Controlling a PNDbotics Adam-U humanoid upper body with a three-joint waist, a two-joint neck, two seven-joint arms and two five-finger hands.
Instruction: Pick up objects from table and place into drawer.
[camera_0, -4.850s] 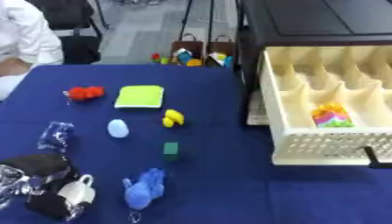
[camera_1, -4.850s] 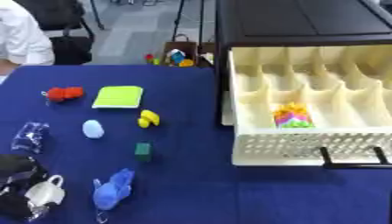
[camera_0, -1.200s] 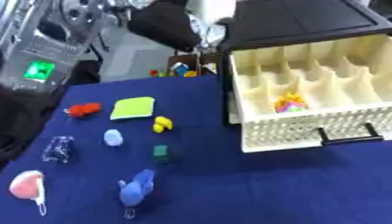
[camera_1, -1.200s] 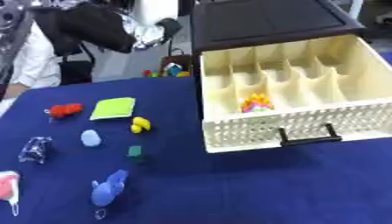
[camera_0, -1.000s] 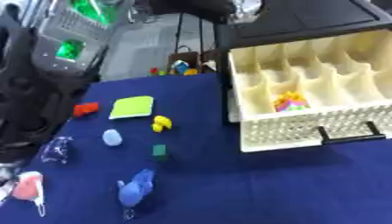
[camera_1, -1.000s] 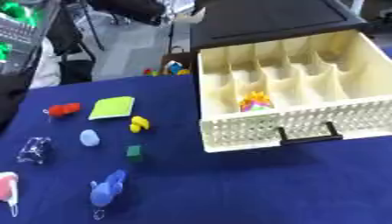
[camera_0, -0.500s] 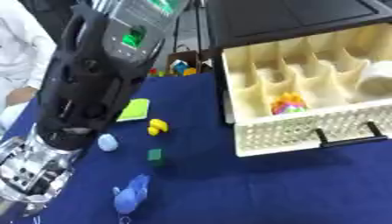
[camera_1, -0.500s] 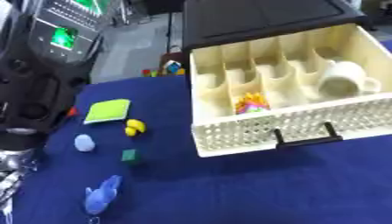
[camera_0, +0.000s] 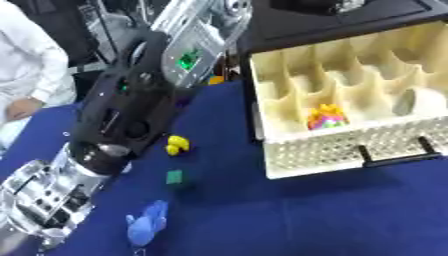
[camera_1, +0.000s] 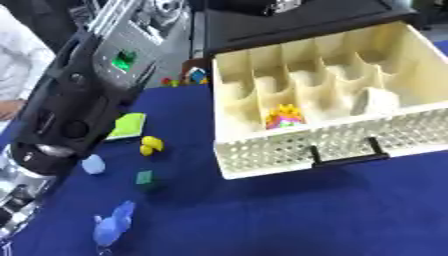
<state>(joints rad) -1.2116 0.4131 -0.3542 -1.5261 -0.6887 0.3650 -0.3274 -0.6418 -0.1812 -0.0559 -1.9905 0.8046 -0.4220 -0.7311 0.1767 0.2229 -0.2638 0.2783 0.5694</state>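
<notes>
Left arm (camera_0: 131, 120) crosses blue worktop (camera_1: 289, 210), hand state can't tell; white mug (camera_1: 374, 101) and multicoloured toy (camera_1: 283, 117) in cream compartmented drawer (camera_1: 306, 147).

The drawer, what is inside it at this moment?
The drawer holds a colourful toy in a front compartment and a white cup-like thing further right. Dividers hide parts of the compartment floors.

- Left arm (camera_0: 122, 125): crosses the frame's left side; its hand lies at the top edge.
- Yellow-green pad (camera_1: 129, 125): partly covered by the arm.
- White object (camera_1: 374, 101) in drawer (camera_1: 297, 150): blurred, shape unclear.
</notes>
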